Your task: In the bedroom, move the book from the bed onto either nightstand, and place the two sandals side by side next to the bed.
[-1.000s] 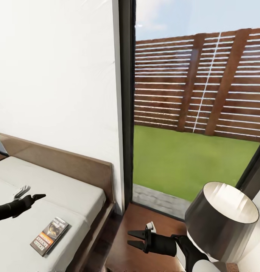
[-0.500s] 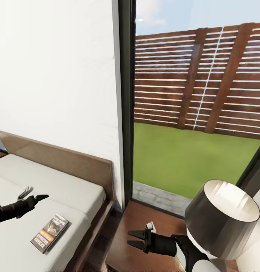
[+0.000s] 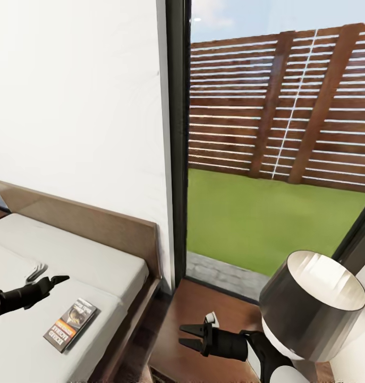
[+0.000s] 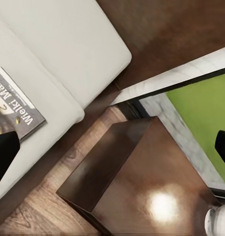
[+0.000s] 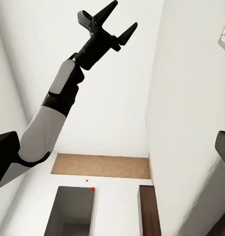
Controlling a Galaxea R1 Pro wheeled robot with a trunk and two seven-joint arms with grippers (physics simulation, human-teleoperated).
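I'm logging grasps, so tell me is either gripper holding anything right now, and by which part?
Nothing is held. The left gripper is open above the off-white mattress, near the orange-banded paperback; the right gripper is open and empty.

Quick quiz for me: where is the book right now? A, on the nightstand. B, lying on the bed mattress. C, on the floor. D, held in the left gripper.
B: the book lies flat on the bed, with the open left gripper beside it and the nightstand bookless.

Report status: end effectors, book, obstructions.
Left end effector open, empty, beside book on bed. Right end effector open over nightstand. Lamp crowds nightstand.
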